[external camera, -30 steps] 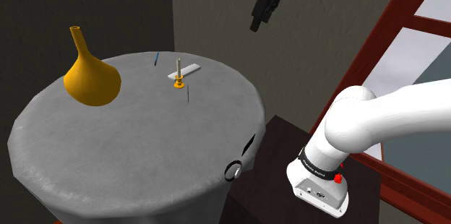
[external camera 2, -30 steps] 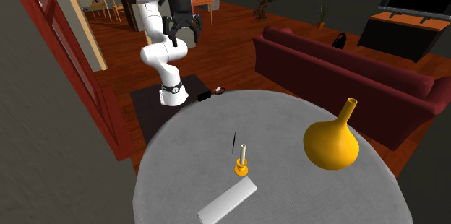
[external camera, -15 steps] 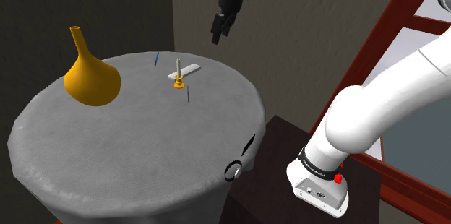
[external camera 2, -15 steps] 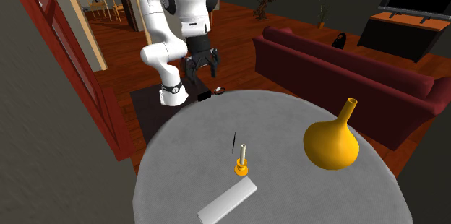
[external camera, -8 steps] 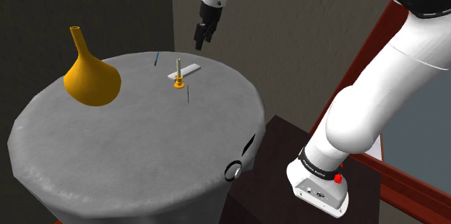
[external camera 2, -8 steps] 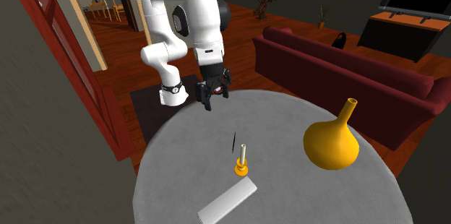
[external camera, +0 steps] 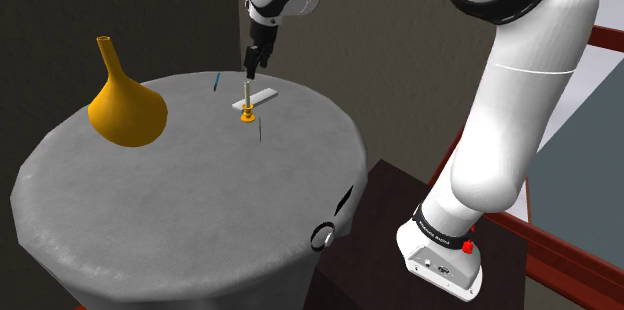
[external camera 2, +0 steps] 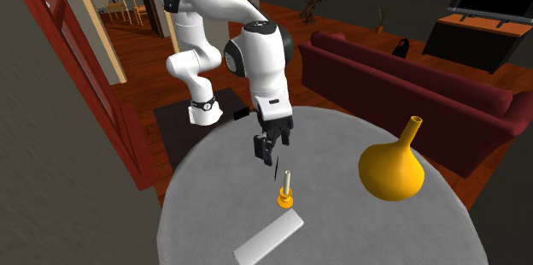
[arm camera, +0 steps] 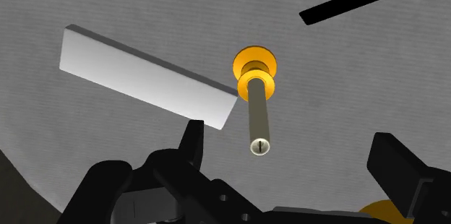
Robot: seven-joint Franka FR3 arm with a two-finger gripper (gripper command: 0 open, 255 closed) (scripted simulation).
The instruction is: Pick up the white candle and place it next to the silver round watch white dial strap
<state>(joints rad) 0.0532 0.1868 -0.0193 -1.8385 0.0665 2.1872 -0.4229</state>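
Your claw [external camera: 256, 58] hangs released just above the candle [external camera: 247, 92], fingers [arm camera: 194, 137] spread to either side of its tip, no contact. The pale candle stands upright in an orange holder [arm camera: 254, 61] on the round grey table [external camera: 180, 198], just beside a flat white slab [arm camera: 144, 78]. The watch [external camera: 325, 235] sits at the table's rim nearest the stand, well apart from the candle. An orange vase [external camera: 125, 108] stands at the shoulder view's left.

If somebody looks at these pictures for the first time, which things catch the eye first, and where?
First the big orange vase with its thin neck, on the grey round table at the shoulder view's left. Then the white arm arching over the table, its black jaws open just above the pale candle in an orange holder, beside a flat white slab.
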